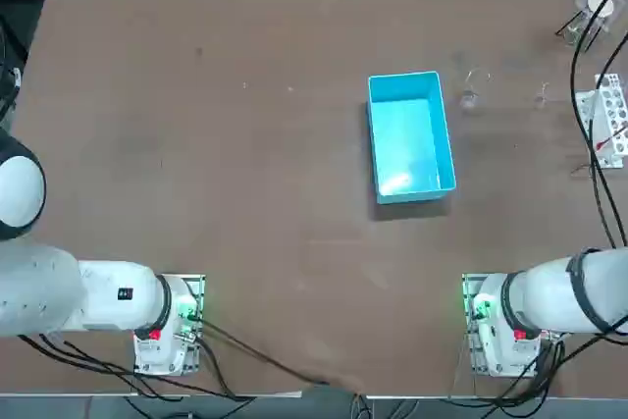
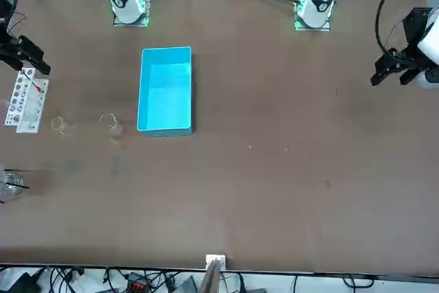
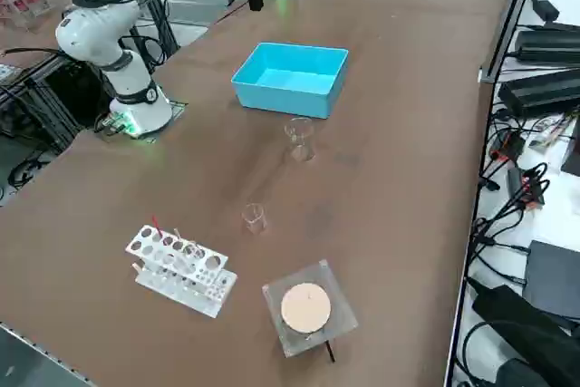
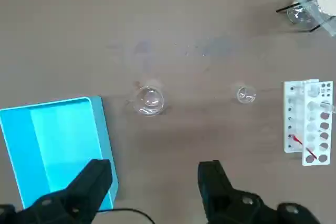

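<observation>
My right gripper (image 4: 155, 182) hangs high over the table's right part, open, with nothing between its fingers. In the front view the gripper (image 2: 27, 56) shows as a dark shape at the picture's left edge, above the tube rack. Below it in the wrist view lie a blue open bin (image 4: 52, 150), a larger glass beaker (image 4: 149, 99) just beside the bin, and a small glass beaker (image 4: 245, 95) further off. The bin (image 1: 410, 134) looks empty. Both beakers (image 3: 300, 138) (image 3: 254, 217) stand upright on the brown table.
A white test-tube rack (image 3: 178, 269) with a red-marked tube lies near the table's right edge. A clear square container with a tan round disc (image 3: 306, 308) sits at the far right corner. Cables run along the table's right side (image 1: 589, 95).
</observation>
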`<action>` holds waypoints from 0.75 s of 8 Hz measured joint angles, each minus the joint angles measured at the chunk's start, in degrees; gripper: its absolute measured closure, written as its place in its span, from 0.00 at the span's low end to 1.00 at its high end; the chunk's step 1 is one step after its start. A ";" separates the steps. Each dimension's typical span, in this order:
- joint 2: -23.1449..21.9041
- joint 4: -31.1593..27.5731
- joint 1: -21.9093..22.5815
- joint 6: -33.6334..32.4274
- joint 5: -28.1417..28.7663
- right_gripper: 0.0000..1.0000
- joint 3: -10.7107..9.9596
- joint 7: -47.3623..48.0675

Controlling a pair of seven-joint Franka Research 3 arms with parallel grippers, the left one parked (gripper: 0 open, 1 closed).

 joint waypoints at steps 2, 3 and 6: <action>0.00 0.00 0.00 0.00 0.00 0.00 0.00 0.00; 0.00 0.00 0.00 0.00 0.00 0.00 0.00 0.00; 0.08 0.00 -0.04 -0.01 0.00 0.00 -0.02 0.00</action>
